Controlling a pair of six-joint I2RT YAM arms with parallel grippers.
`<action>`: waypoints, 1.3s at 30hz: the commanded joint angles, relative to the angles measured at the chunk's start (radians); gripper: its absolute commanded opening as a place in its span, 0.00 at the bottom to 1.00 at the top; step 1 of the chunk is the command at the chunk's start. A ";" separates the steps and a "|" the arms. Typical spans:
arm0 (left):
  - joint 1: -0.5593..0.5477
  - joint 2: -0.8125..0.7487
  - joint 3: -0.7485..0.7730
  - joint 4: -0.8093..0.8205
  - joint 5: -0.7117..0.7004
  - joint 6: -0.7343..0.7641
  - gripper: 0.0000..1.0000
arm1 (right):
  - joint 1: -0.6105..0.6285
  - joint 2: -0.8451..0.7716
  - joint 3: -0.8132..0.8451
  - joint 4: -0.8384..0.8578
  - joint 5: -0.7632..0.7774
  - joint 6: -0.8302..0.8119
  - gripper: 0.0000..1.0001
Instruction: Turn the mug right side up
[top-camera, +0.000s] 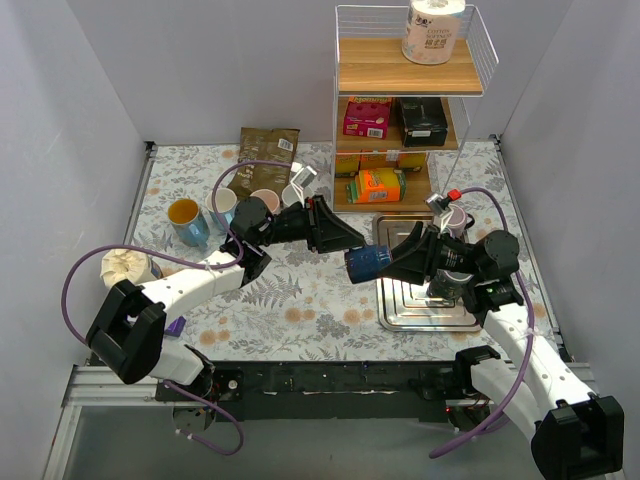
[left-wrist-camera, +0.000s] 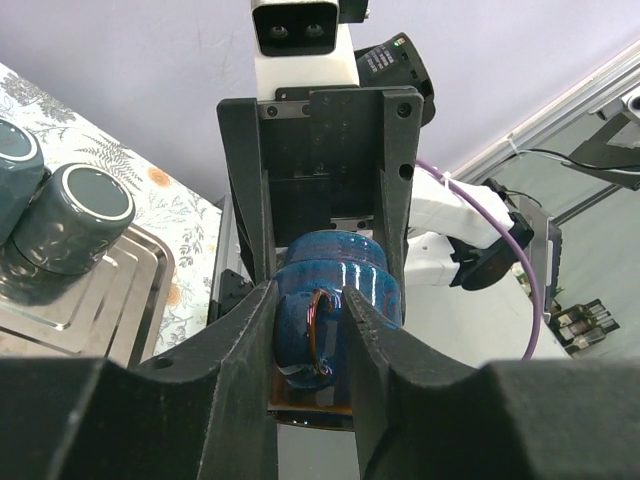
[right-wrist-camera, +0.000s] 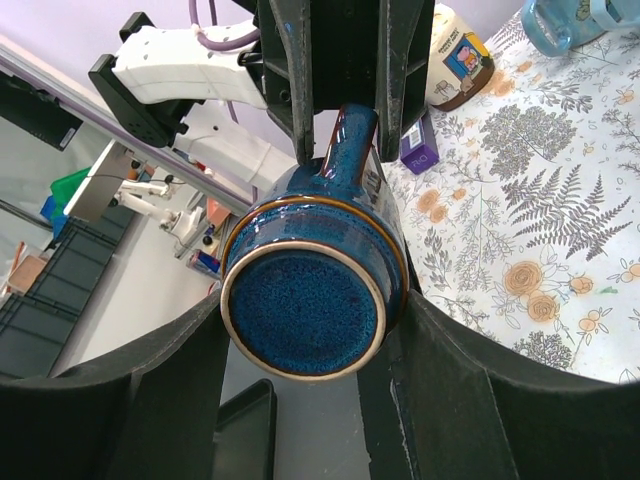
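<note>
Both arms meet in the air over the floral worktop (top-camera: 300, 300), with the blue mug (top-camera: 365, 263) caught between them, just off the left edge of the metal tray (top-camera: 420, 310) and not touching the surface. The right tool (right-wrist-camera: 305, 330) has its two fingers set against opposite sides of the mug's body, clasping it on its side, so the speckled base with its pale ring faces that wrist camera. The left tool (left-wrist-camera: 312, 330) comes in from the other side, its fingers drawn in narrow and standing either side of the handle (right-wrist-camera: 350, 140), not yet closed on it. From above, most of the mug's blue body shows, and only its right end is covered by the right tool. The mouth points away from the right wrist and the inside can't be seen from anywhere. In the left wrist view the lower rim is cut off behind the fingers, while two dark upturned mugs (left-wrist-camera: 75, 215) sit on the tray off to the side, one cropped by the frame edge.
</note>
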 joint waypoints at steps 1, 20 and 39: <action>-0.005 -0.021 -0.010 0.037 -0.004 -0.020 0.31 | 0.001 -0.010 -0.005 0.114 0.023 0.039 0.01; -0.026 -0.007 -0.024 0.038 -0.047 0.002 0.11 | 0.001 0.011 -0.063 0.311 0.060 0.182 0.01; -0.029 -0.040 0.204 -0.982 -0.649 0.238 0.00 | 0.001 0.104 0.111 -0.753 0.364 -0.403 0.83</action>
